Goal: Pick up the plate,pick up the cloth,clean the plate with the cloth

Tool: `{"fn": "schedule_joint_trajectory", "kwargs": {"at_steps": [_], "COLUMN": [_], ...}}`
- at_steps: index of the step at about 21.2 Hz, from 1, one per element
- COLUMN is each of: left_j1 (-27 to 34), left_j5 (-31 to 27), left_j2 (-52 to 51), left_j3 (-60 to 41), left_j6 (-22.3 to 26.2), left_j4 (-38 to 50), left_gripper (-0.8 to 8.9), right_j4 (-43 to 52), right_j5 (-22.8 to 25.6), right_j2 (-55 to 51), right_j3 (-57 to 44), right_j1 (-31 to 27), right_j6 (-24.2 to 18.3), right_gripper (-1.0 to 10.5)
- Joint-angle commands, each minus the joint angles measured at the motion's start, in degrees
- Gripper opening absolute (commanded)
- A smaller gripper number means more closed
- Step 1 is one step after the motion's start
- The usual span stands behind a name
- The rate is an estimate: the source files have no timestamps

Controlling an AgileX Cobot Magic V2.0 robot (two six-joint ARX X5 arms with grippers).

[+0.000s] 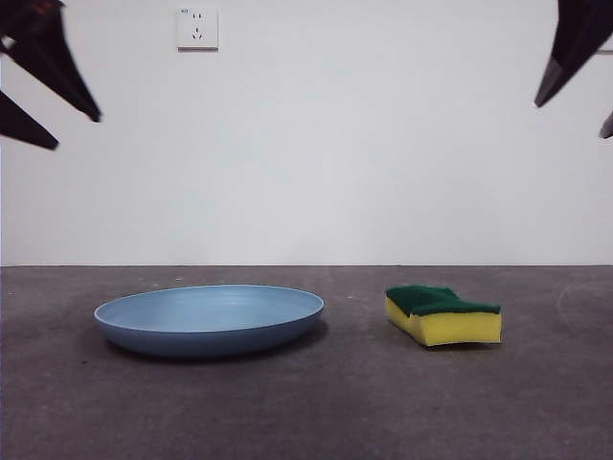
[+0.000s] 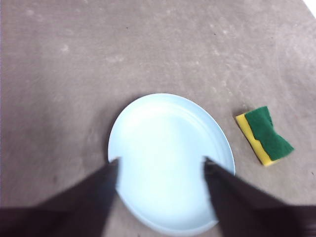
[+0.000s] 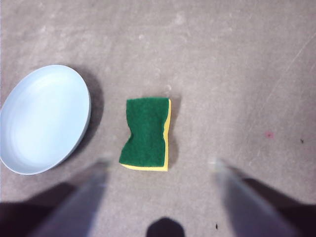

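The light-blue plate (image 1: 209,318) lies flat on the grey table, left of centre. To its right rests the cloth (image 1: 442,314), a yellow sponge with a dark green top. My left gripper (image 2: 160,161) hangs open high above the plate (image 2: 170,160), with the cloth (image 2: 265,135) off to the side. My right gripper (image 3: 160,165) is open too, high over the cloth (image 3: 145,132), with the plate (image 3: 43,118) beside it. In the front view both arms show only as dark tips, the left gripper (image 1: 43,81) in one top corner and the right gripper (image 1: 579,57) in the other.
A white wall (image 1: 316,163) with a power socket (image 1: 197,28) stands behind the table. Plate and sponge lie a short gap apart on the grey tabletop (image 1: 354,402).
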Motion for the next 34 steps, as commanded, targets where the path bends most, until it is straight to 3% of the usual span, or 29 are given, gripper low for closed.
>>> {"fn": "schedule_joint_trajectory", "kwargs": {"at_steps": [1,9,18,19,22,23,29,34], "left_j1": [-1.22,-5.84,-6.54,-6.78,-7.76,-8.07,-9.33,-9.31], "left_j5": [-0.42,-10.43,-10.38,-10.38,-10.27,-10.29,-10.43,-12.79], "left_j2": [4.76,24.5,34.91,35.19,35.23,35.23,33.05,20.2], "left_j3": [0.7,6.47,6.47,6.47,6.47,6.47,7.23,7.23], "left_j6": [-0.52,1.25,2.32,2.34,2.69,2.69,2.78,4.28], "left_j4": [2.64,3.89,5.92,6.05,6.67,6.93,5.53,1.79], "left_gripper": [4.04,4.04,4.0,3.77,0.19,-0.06,-0.08,-0.08], "right_j4": [0.76,-1.2,-1.27,-1.27,-1.22,-1.2,1.99,2.95], "right_j5": [-0.13,-0.15,-0.15,-0.13,-0.11,-0.11,-0.13,0.74], "right_j2": [-0.04,-0.04,-0.04,-0.04,-0.04,-0.04,0.02,6.12], "right_j3": [0.28,0.28,0.28,0.28,0.28,0.28,0.35,3.23], "right_j1": [0.07,0.94,5.97,6.51,7.58,7.69,7.76,9.42], "right_j6": [-0.13,0.24,0.24,0.26,0.68,0.68,0.57,-0.98], "right_gripper": [4.7,4.7,4.7,4.7,4.7,4.7,4.7,4.7]}}
